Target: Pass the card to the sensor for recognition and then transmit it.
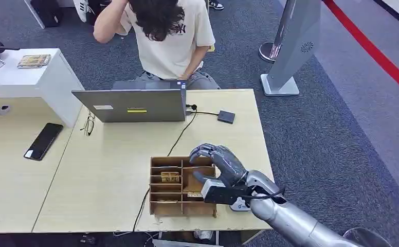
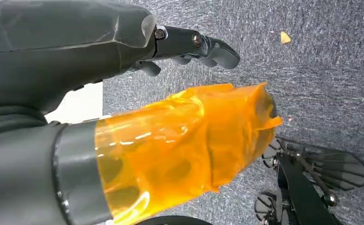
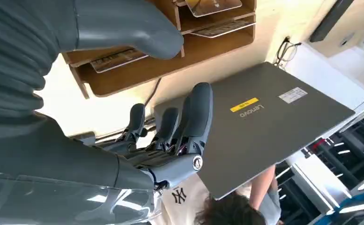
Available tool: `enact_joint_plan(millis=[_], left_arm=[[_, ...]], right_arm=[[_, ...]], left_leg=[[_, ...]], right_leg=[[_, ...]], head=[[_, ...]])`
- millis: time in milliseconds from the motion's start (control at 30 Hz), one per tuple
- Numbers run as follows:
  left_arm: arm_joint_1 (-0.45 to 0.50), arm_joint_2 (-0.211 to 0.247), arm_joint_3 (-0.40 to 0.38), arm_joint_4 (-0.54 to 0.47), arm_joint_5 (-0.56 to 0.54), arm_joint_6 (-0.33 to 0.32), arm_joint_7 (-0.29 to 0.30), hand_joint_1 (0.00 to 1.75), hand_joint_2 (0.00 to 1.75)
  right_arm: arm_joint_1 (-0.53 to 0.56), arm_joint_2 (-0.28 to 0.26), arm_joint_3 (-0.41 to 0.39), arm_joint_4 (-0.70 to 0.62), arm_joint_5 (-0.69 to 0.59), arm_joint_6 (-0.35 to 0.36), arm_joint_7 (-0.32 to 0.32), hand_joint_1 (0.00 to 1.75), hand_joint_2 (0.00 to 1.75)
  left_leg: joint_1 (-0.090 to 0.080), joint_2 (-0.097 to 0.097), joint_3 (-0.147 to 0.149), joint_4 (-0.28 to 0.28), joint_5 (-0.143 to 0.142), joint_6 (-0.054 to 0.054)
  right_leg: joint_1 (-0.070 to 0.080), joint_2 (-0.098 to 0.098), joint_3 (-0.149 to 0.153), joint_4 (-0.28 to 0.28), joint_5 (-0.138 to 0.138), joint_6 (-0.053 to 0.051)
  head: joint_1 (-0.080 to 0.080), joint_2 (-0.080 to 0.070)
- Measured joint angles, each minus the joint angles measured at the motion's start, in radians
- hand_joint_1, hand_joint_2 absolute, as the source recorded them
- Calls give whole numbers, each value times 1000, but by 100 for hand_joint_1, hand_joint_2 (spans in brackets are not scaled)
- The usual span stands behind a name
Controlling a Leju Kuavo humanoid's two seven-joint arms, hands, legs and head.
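right hand: the right hand (image 1: 219, 163) hovers over the right side of the wooden rack (image 1: 159, 207) on the table (image 1: 110, 170), fingers apart and a bit curled, thumb out. It's got nothing in it as far as I can see, and the right wrist view backs that up, with bare fingers (image 3: 196, 112) and no card between them.

left hand: hanging down by the floor, I'd say. In its wrist view the left hand (image 2: 170, 47) has the dark fingers stretched out, holding nothing, and there's orange film wrapped round the thumb.

card: still in the rack. One card (image 1: 169, 176) sits in a middle slot on the left, and there looks to be another lower down, near the thumb. From the wrist camera a few cards lie flat in the slots.

sensor: honestly can't say for sure. The small white device with a blue logo beside the rack is my best guess.

person: someone sits behind the laptop on the far side of the table.

progress: pretty much at the start, imo. No card picked up yet, so the grab, the pass over the sensor and the handover are all left to do.
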Motion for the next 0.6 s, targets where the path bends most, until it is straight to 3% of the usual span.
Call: enact_joint_plan(millis=[600], left_arm=[[0, 0, 0, 0, 0, 0, 0, 0, 0]], right_arm=[[0, 0, 0, 4, 4, -3, 0, 77, 175]], left_leg=[[0, 0, 0, 0, 0, 0]], right_leg=[[0, 0, 0, 0, 0, 0]], head=[[0, 0]])
